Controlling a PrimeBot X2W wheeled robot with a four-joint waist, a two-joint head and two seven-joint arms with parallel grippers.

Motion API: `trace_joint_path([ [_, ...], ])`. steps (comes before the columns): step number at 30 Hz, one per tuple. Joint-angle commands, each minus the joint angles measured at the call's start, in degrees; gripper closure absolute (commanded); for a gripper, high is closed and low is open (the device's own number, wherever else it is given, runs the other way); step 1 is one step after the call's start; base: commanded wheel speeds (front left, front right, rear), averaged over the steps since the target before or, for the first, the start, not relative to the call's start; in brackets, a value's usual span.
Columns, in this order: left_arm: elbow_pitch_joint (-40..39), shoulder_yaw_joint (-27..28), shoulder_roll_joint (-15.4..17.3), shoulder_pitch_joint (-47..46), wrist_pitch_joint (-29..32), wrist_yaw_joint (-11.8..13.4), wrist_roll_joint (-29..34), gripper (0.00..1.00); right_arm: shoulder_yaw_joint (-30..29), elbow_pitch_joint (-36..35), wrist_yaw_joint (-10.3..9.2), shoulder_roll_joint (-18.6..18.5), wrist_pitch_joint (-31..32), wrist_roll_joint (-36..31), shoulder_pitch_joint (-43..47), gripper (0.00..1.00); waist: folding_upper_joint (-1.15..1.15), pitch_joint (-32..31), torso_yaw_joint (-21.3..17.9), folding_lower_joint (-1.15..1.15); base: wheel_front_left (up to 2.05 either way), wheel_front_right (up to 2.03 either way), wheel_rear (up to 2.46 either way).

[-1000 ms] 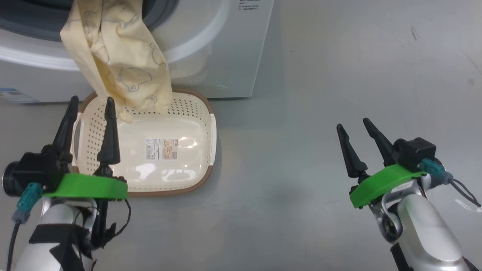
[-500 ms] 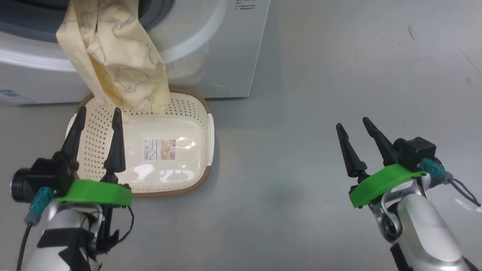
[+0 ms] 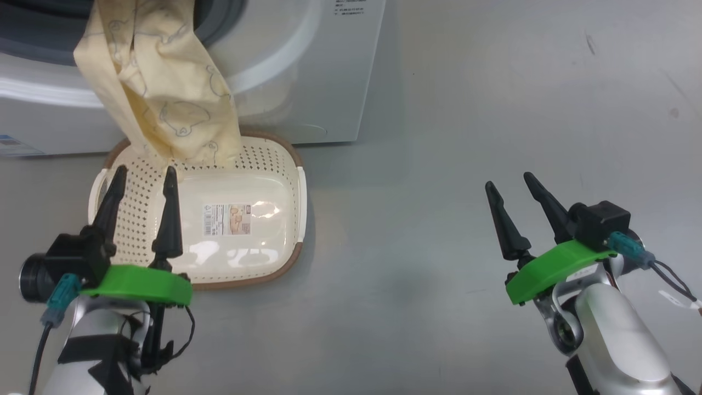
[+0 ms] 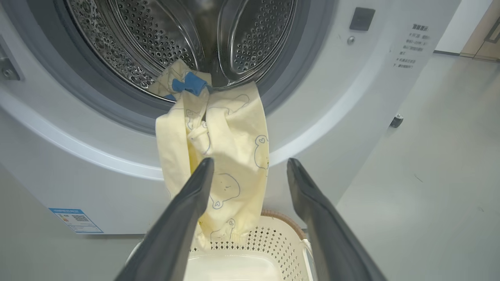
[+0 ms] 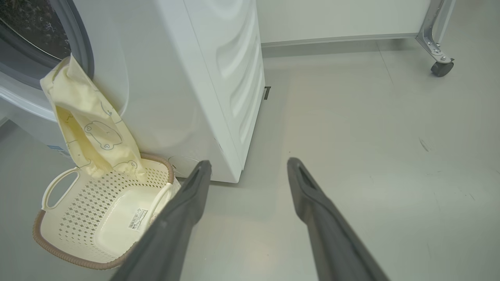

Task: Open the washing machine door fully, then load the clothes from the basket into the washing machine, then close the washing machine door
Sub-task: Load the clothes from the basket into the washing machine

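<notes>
**Left claw** (image 3: pixel 145 170): the fingers are standing fully apart and gripping nothing. It is hovering over the near-left part of the basket (image 3: pixel 269 159), which is sitting directly below it with its bottom bare.

**The clothes** (image 4: pixel 218 136): these are hanging just ahead of the fingertips. They are draping from the drum (image 4: pixel 156 35) over the grey gasket (image 4: pixel 97 93) and down the white front of the washing machine (image 3: pixel 307 66). The hem is reaching the basket's far wall. The blue trim (image 4: pixel 189 84) is lying further ahead and above, inside the drum mouth.

**Handling (judged):** the clothes are looking light, limp and non-slippery. They will likely be folding and trailing rather than keeping any shape. The best hold is appearing to be the bunched middle of the hanging length, straight ahead of the tips. From there, lifting up and forward is feeding the tail into the drum. Tugging downward is risking dragging the whole lot back out.

**Edges:** the machine's front is sitting right behind the cloth, the gasket lip above it and the basket's brown rim below.

**Room:** bare floor (image 3: pixel 417 164) is lying open to the claw's right.

**Right claw** (image 3: pixel 508 181): it is waiting well apart on that side, fingers spread wide and carrying nothing.
</notes>
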Motion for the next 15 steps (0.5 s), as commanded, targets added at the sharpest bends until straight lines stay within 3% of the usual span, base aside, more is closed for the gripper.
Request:
trace_joint_path([
  [1, -0.22, 2.17, 1.24, -0.29, -0.37, -0.3, -0.16, 0.0, 1.37, -1.91, 0.01, -0.05, -0.56, 0.49, 0.9, 0.0, 0.0, 0.69, -0.3, 0.0, 0.0, 0.0, 0.0],
  [8, 5.67, 1.48, 1.33, -3.62, -0.34, -0.35, -4.48, 0.0, 1.98, -2.28, 0.01, -0.05, -0.56, 1.31, 0.28, 0.0, 0.0, 3.37, -1.51, 0.0, 0.0, 0.0, 0.0],
  [15, 13.98, -1.3, 3.62, -10.88, 1.63, -0.36, -9.91, 0.0, 2.63, -2.68, 0.01, -0.05, -0.56, 2.43, -0.79, 0.0, 0.0, 6.75, -3.09, 0.0, 0.0, 0.0, 0.0],
])
